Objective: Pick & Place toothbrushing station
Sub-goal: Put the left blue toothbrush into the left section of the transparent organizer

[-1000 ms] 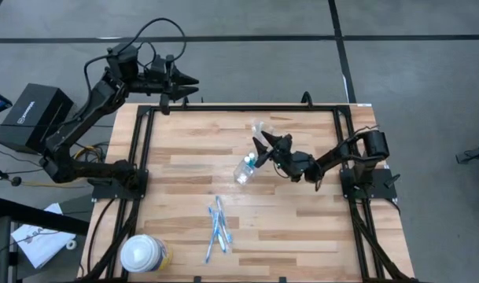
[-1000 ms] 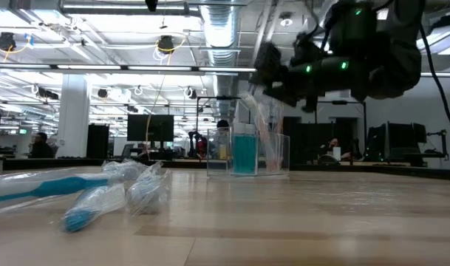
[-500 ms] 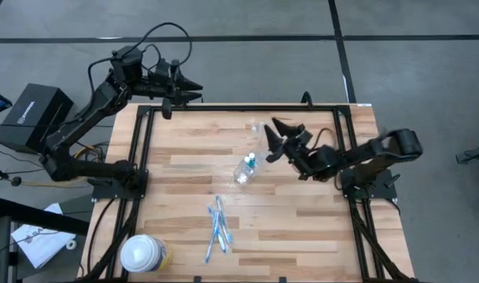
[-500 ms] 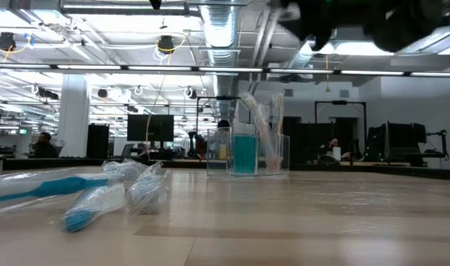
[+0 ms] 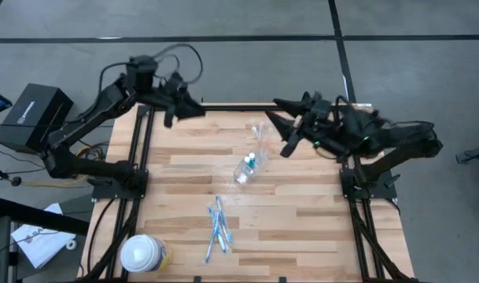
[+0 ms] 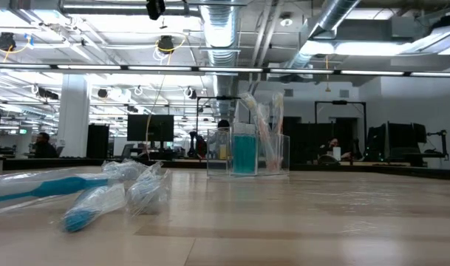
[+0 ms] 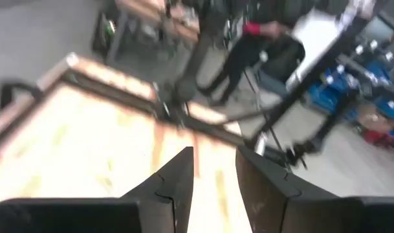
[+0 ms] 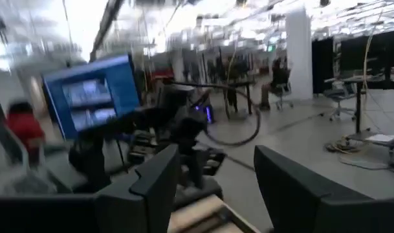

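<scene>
The small clear cup [image 5: 245, 168] stands upright on its base at the table's middle, and it also shows in the low view [image 6: 248, 154]. It holds a blue tube [image 6: 244, 154] and wrapped toothbrushes [image 5: 259, 131] that lean on its rim. Several wrapped blue and white toothbrushes [image 5: 217, 229] lie flat nearer the front edge, and they show close up in the low view [image 6: 99, 193]. My right gripper [image 5: 280, 126] is open and empty, raised above the table right of the cup; its fingers show in its wrist view [image 8: 216, 188]. My left gripper [image 5: 193, 110] is open and empty at the far edge, and it shows in its wrist view [image 7: 213, 178].
A large round white-topped container [image 5: 142, 254] stands at the table's near left corner. A dark metal frame [image 5: 145, 134] runs along the table's left, far and right edges. Bare wood [image 5: 302, 220] lies right of the loose toothbrushes. A black box [image 5: 31, 114] sits off the table's left.
My right gripper has risen from beside the cup and drawn back toward the table's far right, tipping up to point level; it has left the low view. My left gripper has swung right and down toward the table's far edge. The cup and toothbrushes have stayed put.
</scene>
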Robot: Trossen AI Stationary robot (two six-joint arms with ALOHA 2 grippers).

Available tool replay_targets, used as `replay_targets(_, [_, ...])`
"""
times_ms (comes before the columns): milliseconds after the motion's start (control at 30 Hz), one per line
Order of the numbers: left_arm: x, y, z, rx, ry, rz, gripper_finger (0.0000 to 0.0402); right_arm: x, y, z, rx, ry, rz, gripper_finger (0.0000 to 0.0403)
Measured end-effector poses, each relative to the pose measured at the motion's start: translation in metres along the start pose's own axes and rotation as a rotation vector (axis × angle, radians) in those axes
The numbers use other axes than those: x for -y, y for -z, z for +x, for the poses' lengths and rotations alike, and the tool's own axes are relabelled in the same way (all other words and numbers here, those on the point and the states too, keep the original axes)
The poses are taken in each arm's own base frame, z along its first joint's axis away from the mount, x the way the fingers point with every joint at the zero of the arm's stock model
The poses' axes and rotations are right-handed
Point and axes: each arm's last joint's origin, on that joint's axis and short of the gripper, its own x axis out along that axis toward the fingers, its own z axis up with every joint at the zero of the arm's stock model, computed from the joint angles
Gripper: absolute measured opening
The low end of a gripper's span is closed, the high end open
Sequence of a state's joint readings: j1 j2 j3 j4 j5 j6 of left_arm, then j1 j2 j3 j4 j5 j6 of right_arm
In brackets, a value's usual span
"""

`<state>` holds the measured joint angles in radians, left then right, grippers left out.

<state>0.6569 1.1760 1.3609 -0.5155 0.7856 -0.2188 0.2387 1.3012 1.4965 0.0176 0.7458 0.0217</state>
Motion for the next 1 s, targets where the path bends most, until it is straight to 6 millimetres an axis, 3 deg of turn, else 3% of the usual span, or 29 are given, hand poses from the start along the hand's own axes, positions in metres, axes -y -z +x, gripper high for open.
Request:
replay_targets(67, [0.007,0.009,0.007,-0.068,-0.003,-0.032,0.0105,0.001,-0.015,-0.002,-0.064,0.013,-0.047,0.0190])
replay_targets(267, [0.036,0.032,0.032,-0.226,-0.081,-0.065,0.0100,0.006,-0.035,-0.011,-0.173,0.031,-0.142,0.0183])
replay_targets(467, [0.049,0.061,0.058,-0.270,-0.195,-0.213,0.0119,0.016,-0.036,-0.008,-0.193,0.074,-0.169,0.0178])
replay_targets(767, [0.049,0.146,0.089,-0.452,-0.295,-0.505,0.0170,0.032,-0.036,0.002,-0.199,0.147,-0.179,0.0181])
replay_targets(1000, [0.082,0.184,0.111,-0.306,-0.280,-0.794,0.0164,0.047,-0.032,0.007,-0.279,0.040,-0.233,0.0175])
